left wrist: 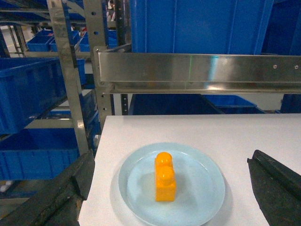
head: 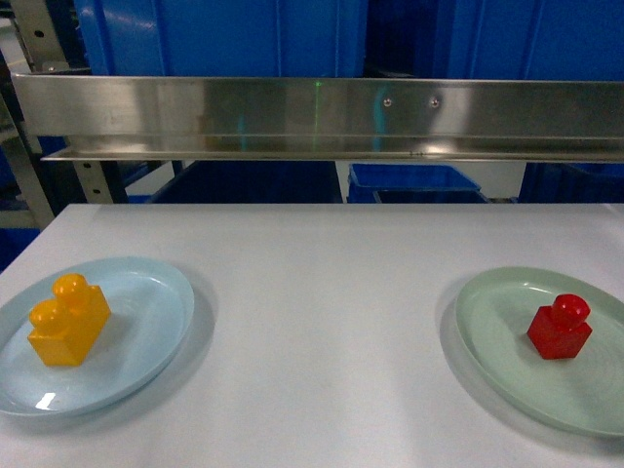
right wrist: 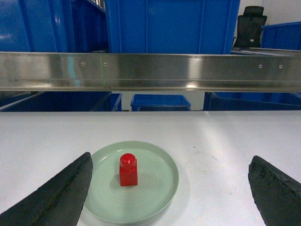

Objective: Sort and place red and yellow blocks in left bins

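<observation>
Yellow block (head: 67, 320) and red block (head: 560, 328) are seen on plates (head: 146, 331), not yet sorted into the bins (head: 219, 37). Nothing is grasped: left gripper (left wrist: 171, 188) and right gripper (right wrist: 171, 188) are spread wide.

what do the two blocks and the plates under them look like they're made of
Yellow block and red block: likely hard plastic, glossy, with highlights on the studs. Pale blue plate and pale green plate: smooth and shiny, probably plastic or melamine; can't tell for sure.
</observation>
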